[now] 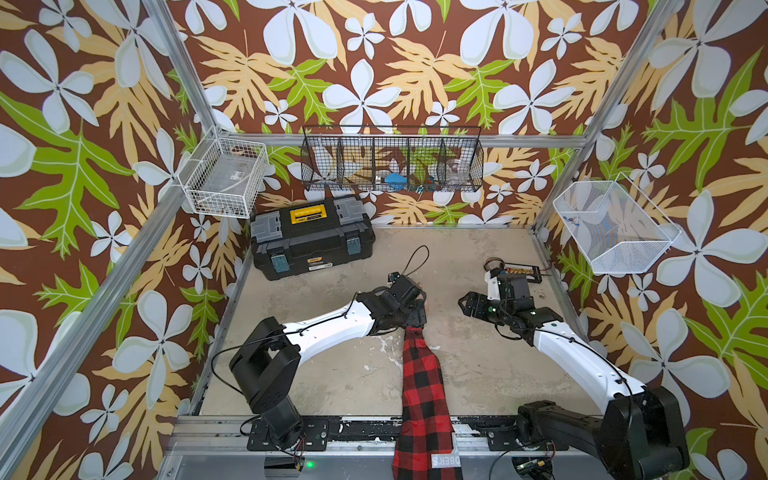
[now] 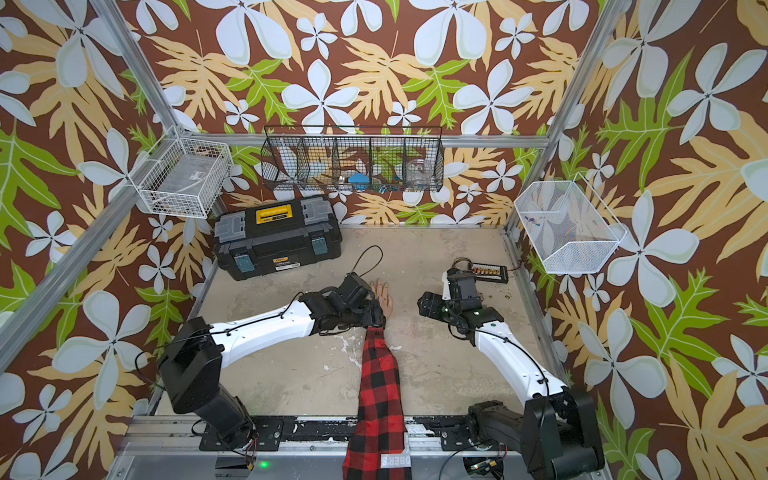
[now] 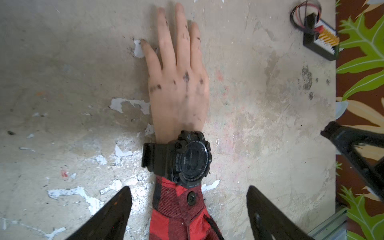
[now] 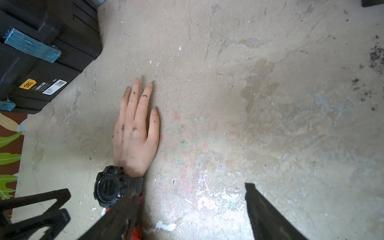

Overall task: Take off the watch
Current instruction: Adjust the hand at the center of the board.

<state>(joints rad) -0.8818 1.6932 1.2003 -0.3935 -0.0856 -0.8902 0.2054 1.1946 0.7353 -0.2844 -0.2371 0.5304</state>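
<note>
The watch (image 3: 187, 160) is black and chunky, with a round case, and is strapped around the wrist of a mannequin hand (image 3: 178, 93) lying flat on the table. A red-and-black plaid sleeve (image 1: 422, 374) covers the forearm up to the watch. My left gripper (image 3: 188, 187) hovers open over the cuff, one finger on each side of the sleeve, holding nothing. In both top views it hides most of the watch. My right gripper (image 4: 190, 189) is open and empty over bare table to the right of the hand. Its wrist view shows the watch (image 4: 110, 187) beside one finger.
A black toolbox (image 1: 311, 237) stands at the back left of the table (image 1: 478, 374). A small circuit board with wires (image 1: 519, 272) lies at the back right, behind the right gripper. A black wire basket (image 1: 392, 164) and two white baskets (image 1: 224, 178) (image 1: 615, 226) hang on the walls.
</note>
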